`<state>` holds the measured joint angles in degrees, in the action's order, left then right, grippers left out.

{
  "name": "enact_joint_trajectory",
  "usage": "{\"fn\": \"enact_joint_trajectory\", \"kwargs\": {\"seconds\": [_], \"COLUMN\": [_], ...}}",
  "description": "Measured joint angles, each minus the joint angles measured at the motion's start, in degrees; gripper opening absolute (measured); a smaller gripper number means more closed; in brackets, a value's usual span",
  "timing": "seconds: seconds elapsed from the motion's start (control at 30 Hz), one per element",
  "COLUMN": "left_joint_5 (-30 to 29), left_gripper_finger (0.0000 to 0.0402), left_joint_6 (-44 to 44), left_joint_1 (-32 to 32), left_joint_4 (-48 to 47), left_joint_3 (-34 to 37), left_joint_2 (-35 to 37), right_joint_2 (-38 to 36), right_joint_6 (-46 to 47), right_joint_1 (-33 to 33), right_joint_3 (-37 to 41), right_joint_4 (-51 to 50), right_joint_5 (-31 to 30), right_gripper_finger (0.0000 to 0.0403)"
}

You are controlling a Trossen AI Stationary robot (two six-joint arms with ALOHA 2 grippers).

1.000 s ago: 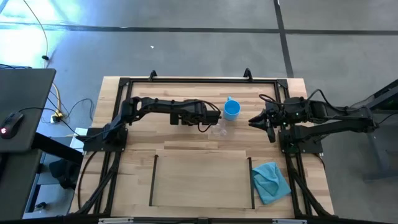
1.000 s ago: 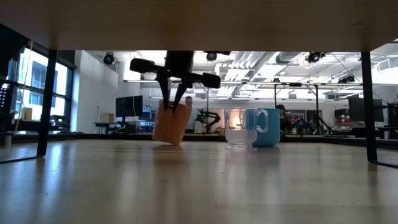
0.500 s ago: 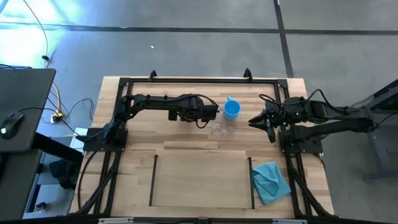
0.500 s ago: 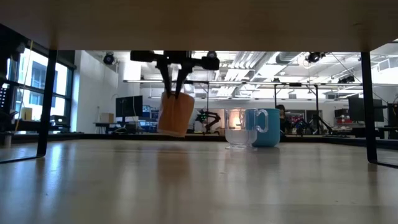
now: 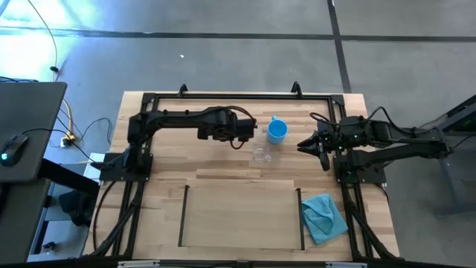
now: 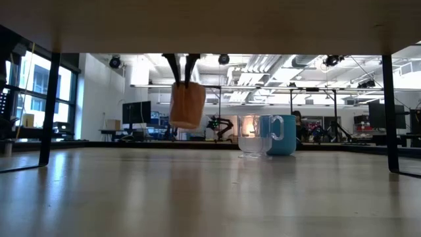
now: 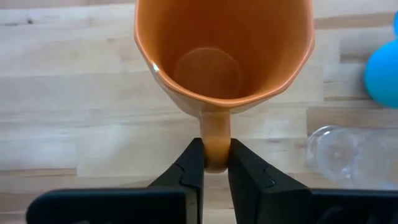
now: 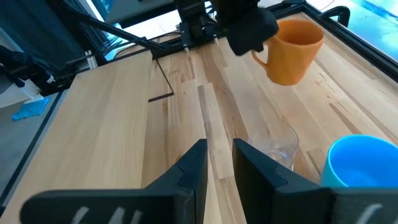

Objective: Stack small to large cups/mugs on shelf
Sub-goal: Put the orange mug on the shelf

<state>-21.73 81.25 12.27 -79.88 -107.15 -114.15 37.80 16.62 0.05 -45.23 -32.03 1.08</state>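
While the left arm carries: the left gripper (image 7: 214,163) is clamped on the handle of the orange ceramic mug (image 7: 224,56), which hangs upright, clear of the striped wooden tabletop (image 5: 223,167) in the low view.
Mug position: over the far half of the table, beside the bright blue handled mug (image 5: 277,131) and the small clear glass cup (image 5: 261,154), touching neither.
Blue mug and glass: standing on the tabletop just beside each other, well short of the shelf.
Shelf: the pale rectangular wooden panel (image 5: 238,212) edged by two thin black strips lies toward the near edge, with no vessel on it.
Right arm: the right gripper (image 8: 217,163) waits near the blue mug, fingers a narrow gap apart, holding nothing.
Step in hand: judged as carrying the orange mug, likely the largest vessel, as the base of the stack.
Next move calls for: bringing the mug over the panel, lowering it upright between the strips, then releasing the handle.
Risk: held by the handle alone, the mug may swing or tilt on touchdown.
Bystander: a crumpled teal cloth (image 5: 324,217) lies beside the panel's right strip.
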Motion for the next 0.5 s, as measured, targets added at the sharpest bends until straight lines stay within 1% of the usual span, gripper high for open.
{"fn": "enact_joint_trajectory", "kwargs": {"seconds": [0.2, 0.5], "left_joint_5": [-0.78, -1.63], "left_gripper_finger": [0.0032, 0.0032], "left_joint_6": [-0.18, 0.00], "left_joint_1": [-0.65, -4.17], "left_joint_4": [-0.77, -1.74], "left_joint_3": [-0.02, -0.02], "left_joint_2": [2.58, 6.26], "right_joint_2": [0.00, 0.02], "right_joint_6": [0.01, -0.11], "right_joint_1": [0.00, -0.02], "right_joint_3": [0.00, 0.00], "right_joint_4": [0.00, -0.02], "right_joint_5": [0.00, 0.00], "right_gripper_finger": [0.0067, 0.0067]}}
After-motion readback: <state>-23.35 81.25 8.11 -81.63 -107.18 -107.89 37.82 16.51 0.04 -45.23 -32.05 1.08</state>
